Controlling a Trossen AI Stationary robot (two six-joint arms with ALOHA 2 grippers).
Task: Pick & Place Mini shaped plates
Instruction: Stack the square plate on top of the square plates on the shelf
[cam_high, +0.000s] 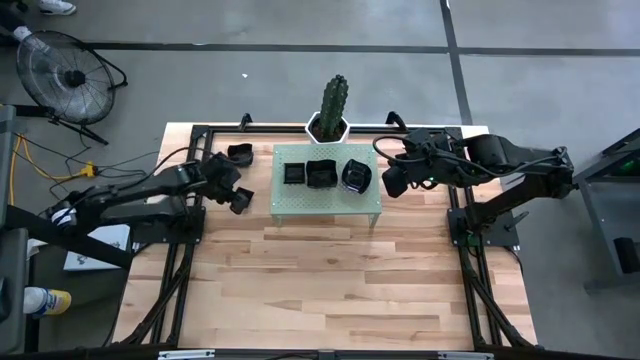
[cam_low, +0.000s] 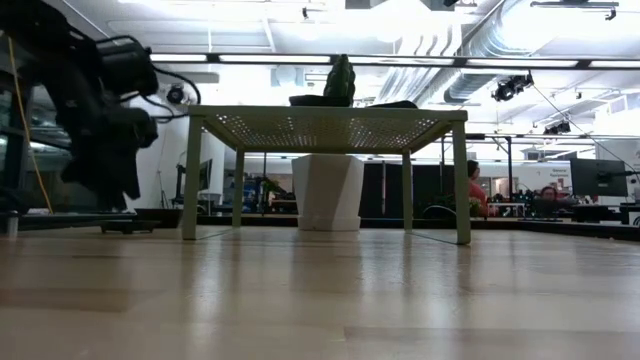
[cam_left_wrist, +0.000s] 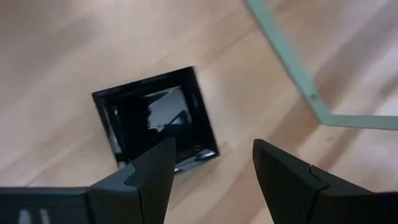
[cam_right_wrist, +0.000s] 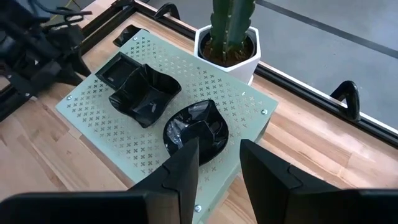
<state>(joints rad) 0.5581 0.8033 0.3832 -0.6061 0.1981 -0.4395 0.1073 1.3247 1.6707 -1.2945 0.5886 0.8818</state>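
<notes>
We count three plates (cam_high: 322, 174) on green stand (cam_high: 290, 205), frame centre. Left gripper (cam_left_wrist: 211, 163) spread, empty, over square plate (cam_left_wrist: 155, 127); right gripper (cam_right_wrist: 219, 163) parted, empty. More remain.

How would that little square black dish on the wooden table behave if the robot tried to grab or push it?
The square black dish looks glossy, so it may be slippery under the open left gripper. Its rigid raised rim suggests it stays stiff. Lying flat on the wooden table, it would probably slide rather than roll or tip.
</notes>
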